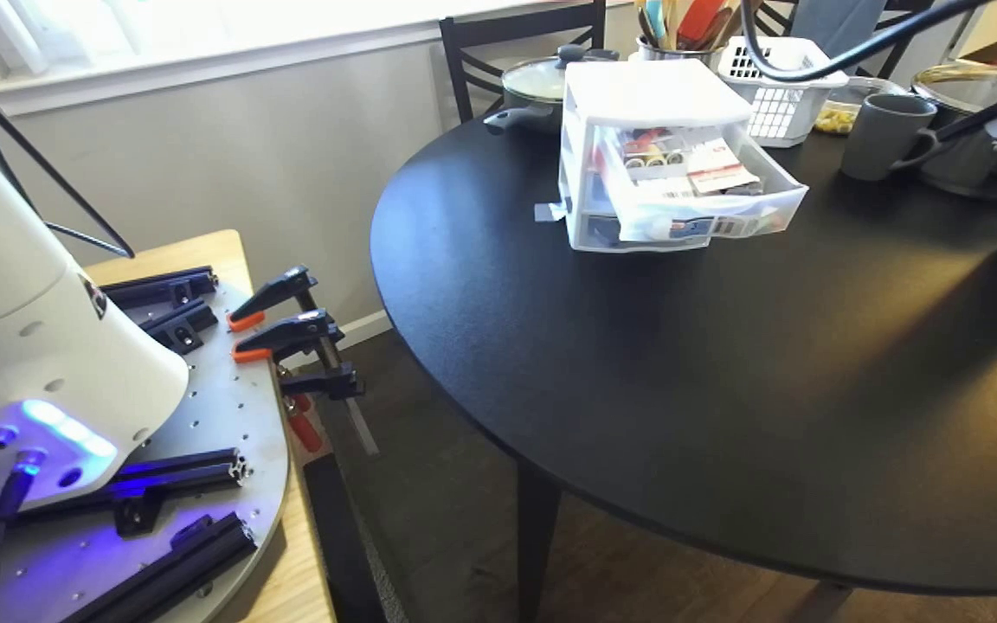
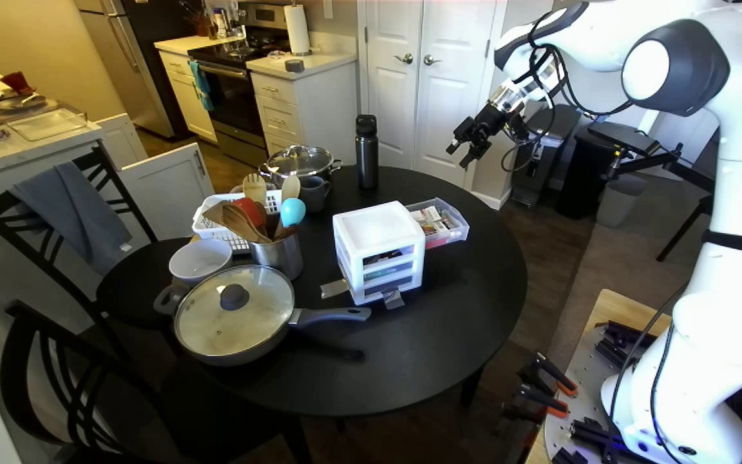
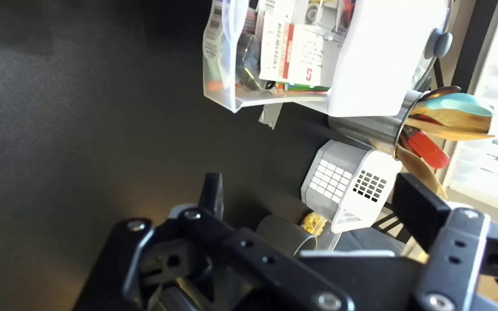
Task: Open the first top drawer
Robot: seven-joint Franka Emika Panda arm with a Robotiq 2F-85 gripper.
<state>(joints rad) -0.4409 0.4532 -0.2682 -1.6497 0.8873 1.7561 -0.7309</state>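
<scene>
The white-framed drawer unit stands on the black table, also in an exterior view and the wrist view. Its first top drawer is pulled far out and holds small boxes and packets, some red. It also shows pulled out in an exterior view and at the top of the wrist view. Clear drawers below it look shut. My gripper is in the air above the table, apart from the drawer. In the wrist view its fingers are wide apart with nothing held.
A grey mug, a white lattice basket and a pot stand near the unit. A dark bottle stands near the table's rim. A lidded pan and a utensil holder are behind the unit. Tape pieces lie at its base.
</scene>
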